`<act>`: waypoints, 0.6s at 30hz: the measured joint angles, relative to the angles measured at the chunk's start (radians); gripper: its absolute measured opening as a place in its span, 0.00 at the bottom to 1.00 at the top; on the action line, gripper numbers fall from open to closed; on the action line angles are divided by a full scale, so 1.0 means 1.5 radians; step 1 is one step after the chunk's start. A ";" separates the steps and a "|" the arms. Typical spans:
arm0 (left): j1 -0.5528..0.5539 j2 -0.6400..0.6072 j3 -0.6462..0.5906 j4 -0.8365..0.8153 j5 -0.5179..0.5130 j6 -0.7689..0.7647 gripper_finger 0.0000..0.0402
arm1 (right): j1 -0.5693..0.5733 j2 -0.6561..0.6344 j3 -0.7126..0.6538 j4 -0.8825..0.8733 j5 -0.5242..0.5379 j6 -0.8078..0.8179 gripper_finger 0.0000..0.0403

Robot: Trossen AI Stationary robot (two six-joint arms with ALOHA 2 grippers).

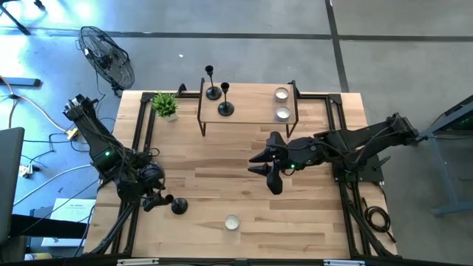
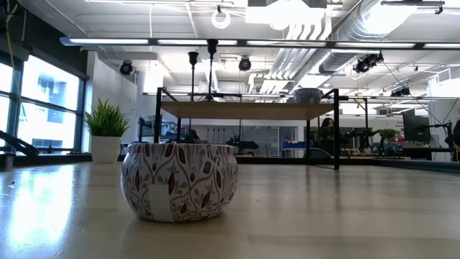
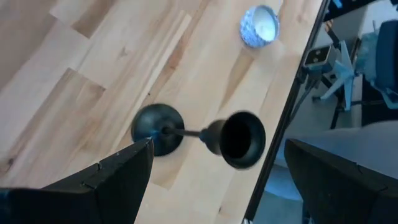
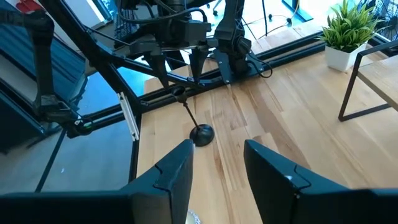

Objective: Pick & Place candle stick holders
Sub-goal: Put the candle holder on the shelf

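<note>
Standing near the table's front-left edge, a black candle stick holder [image 1: 179, 206] is flanked by the open-jawed left gripper [image 1: 157, 199], right gripper [image 1: 264, 164] held mid-table, jaws part-open, empty.

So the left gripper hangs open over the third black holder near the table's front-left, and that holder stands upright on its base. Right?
Right. The left gripper is open there, and the candle stick holder is upright: the left wrist view shows its stem rising from the base, with the cup end at the top. The high view places it front-left.
</note>
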 joint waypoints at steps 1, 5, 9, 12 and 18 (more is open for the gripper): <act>0.000 0.000 0.000 0.000 -0.008 0.000 0.88 | 0.001 0.000 0.000 0.000 0.000 0.002 0.34; 0.000 0.003 0.000 0.008 -0.020 -0.010 0.88 | 0.002 0.000 0.000 0.000 0.000 0.015 0.34; 0.000 0.024 0.000 0.018 -0.016 -0.040 0.88 | 0.008 0.000 0.000 0.000 0.008 0.015 0.34; 0.000 0.044 0.000 0.018 -0.015 -0.039 0.88 | 0.015 0.000 0.000 0.000 0.017 0.015 0.34; 0.000 0.071 0.000 0.014 -0.015 -0.037 0.88 | 0.025 0.000 0.000 0.000 0.024 0.018 0.34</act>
